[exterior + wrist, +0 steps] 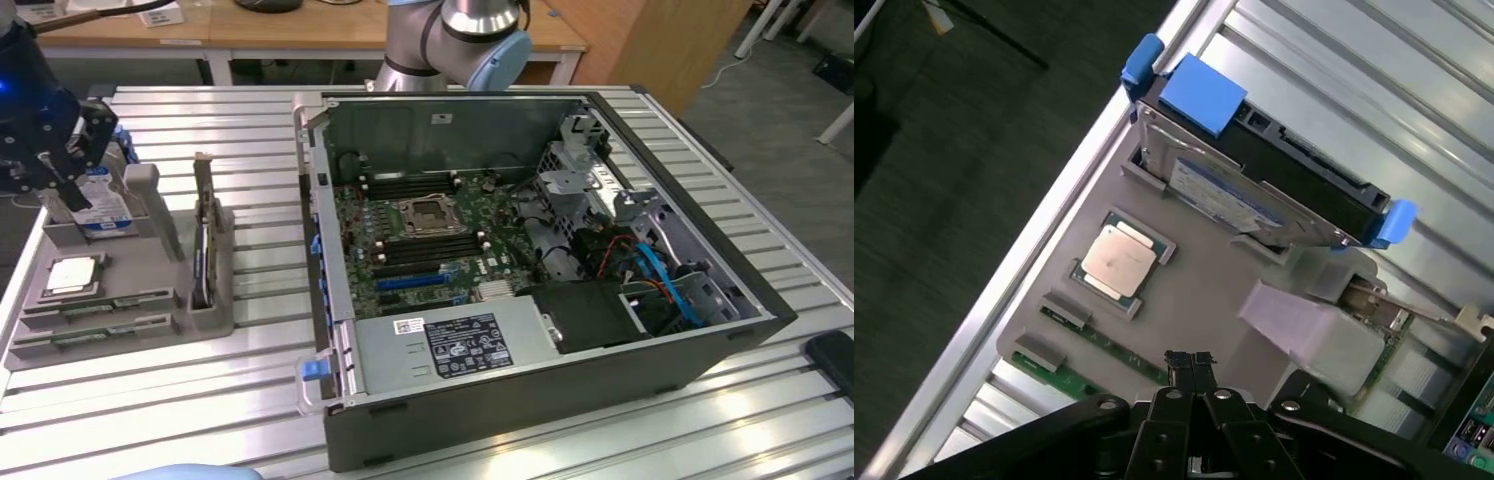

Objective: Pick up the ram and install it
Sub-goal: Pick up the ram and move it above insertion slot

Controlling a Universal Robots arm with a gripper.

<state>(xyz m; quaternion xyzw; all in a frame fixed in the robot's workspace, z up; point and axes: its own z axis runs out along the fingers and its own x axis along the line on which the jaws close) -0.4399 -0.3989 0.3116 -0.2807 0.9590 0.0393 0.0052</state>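
Exterior view, from its left: the ram (114, 302) sits slotted in the gray tray (214, 312) on the tabletop (254, 130), well apart from the open computer (534, 250). Nothing lifted and nothing installed, so I'd say the job's barely begun. Wrist view: the claw (1189, 362) is pinched shut and empty, tips near the ram.

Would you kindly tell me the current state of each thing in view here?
gripper: shut, holding nothing, above the holder.
ram sticks: both lying in holder slots, not picked up.
CPU: flat in its holder recess.
hard drive: standing on edge in the holder.
computer case: open, side panel off.
CPU socket: apparently empty.
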